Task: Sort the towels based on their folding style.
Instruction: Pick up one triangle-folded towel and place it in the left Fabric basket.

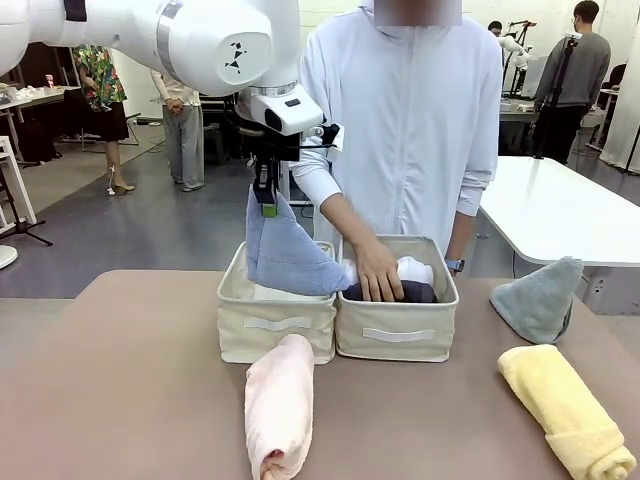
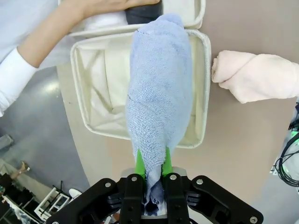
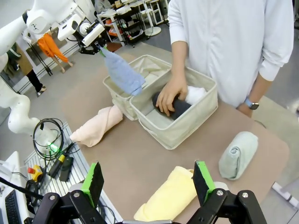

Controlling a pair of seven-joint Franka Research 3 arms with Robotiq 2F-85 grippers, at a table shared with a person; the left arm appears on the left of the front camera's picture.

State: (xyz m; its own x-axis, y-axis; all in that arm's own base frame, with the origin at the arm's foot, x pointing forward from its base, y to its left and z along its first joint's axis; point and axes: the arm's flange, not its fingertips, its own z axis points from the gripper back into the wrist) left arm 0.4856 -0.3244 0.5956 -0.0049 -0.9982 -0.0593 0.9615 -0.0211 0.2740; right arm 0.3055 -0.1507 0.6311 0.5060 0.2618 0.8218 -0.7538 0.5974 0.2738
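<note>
My left gripper is shut on the tip of the light blue folded towel, which hangs down over the left beige bin. The person's hand presses a dark grey rolled towel beside a white one in the right bin. A pale pink roll lies in front of the bins. At the right lie a yellow roll and a grey-green folded towel. My right gripper hovers open above the yellow roll.
The two bins stand side by side at the table's far middle, with the person right behind them. Cables and tools lie off the table's edge. A white table stands behind at the right.
</note>
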